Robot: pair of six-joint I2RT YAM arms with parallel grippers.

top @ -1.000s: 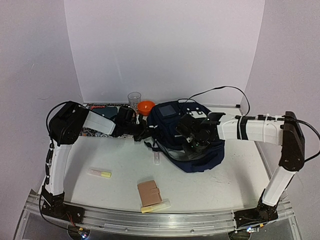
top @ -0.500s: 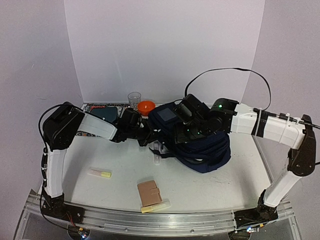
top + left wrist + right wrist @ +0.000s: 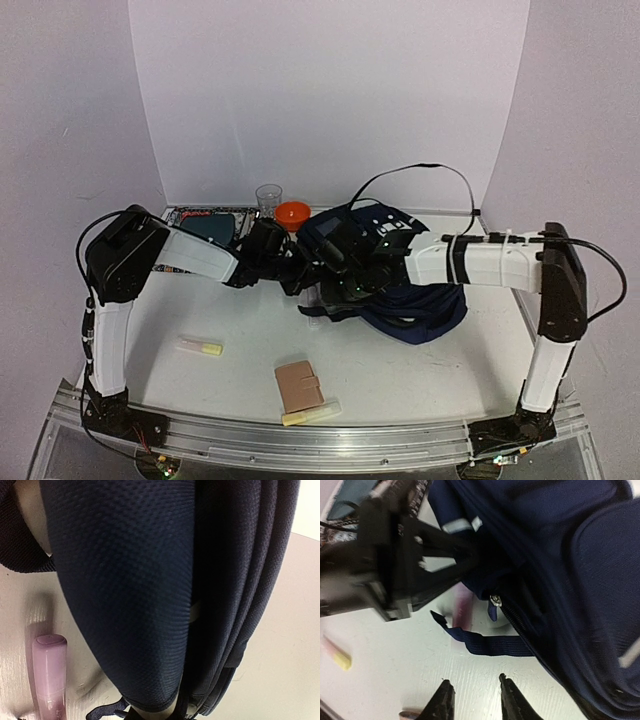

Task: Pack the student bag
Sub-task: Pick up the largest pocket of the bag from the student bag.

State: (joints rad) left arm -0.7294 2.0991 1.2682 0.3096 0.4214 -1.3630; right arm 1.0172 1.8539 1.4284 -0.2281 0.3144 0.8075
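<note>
The navy student bag (image 3: 420, 285) lies at the table's middle right. It fills the left wrist view (image 3: 130, 580) and the right side of the right wrist view (image 3: 570, 580). My left gripper (image 3: 297, 275) is at the bag's left edge, and its black fingers (image 3: 445, 555) close to a point on the fabric there. My right gripper (image 3: 475, 697) is open and empty, low over the table just in front of a loose navy strap (image 3: 490, 645). It is near a zipper pull (image 3: 494, 600). In the top view it (image 3: 338, 283) is close to the left gripper.
A pink tube (image 3: 49, 675) lies on the table beside the bag. A pink-and-yellow marker (image 3: 200, 347), a brown wallet (image 3: 298, 385) and a yellow marker (image 3: 312, 411) lie at the front. A clear cup (image 3: 268, 199), an orange bowl (image 3: 292, 212) and a patterned book (image 3: 205, 225) are at the back.
My right arm has swung left and down from above the bag to its left front edge. The bag has shifted and flattened. My left gripper stays at the bag's left edge.
</note>
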